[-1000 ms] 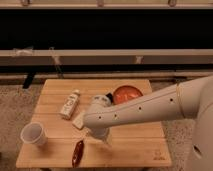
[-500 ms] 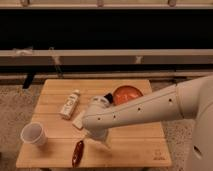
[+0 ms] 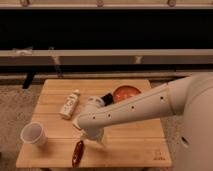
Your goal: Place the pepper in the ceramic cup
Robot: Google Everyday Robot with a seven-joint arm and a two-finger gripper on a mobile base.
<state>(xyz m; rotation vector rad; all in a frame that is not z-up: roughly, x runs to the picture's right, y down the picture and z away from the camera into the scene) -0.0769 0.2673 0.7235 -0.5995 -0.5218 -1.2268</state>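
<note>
the low wooden slatted table [image 3: 135, 150] carries all items. the small, slender, glossy dark red pepper [image 3: 77, 153] lies flat on the table near the front edge, left of centre, with its length running roughly front to back. the small plain white ceramic cup [image 3: 33, 134] stands upright near the left edge of the table, mouth up. it is to the left of the pepper and apart from it.

the white robot arm [image 3: 140, 107] enters from the right and crosses the table diagonally toward the front left. the two-finger gripper [image 3: 94, 140] hangs at the end of the arm, pointing down, just beside the pepper on its right and slightly behind it. the fingers stand apart and hold nothing. whether a fingertip touches the pepper cannot be told.

a white plastic bottle [image 3: 70, 104] lies on its side in the rear left part of the table. a wide orange-red bowl [image 3: 126, 92] stands at the rear, right of centre. a flat black slab [image 3: 106, 97] lies just beside the bowl on its left, partly hidden by the arm.
</note>
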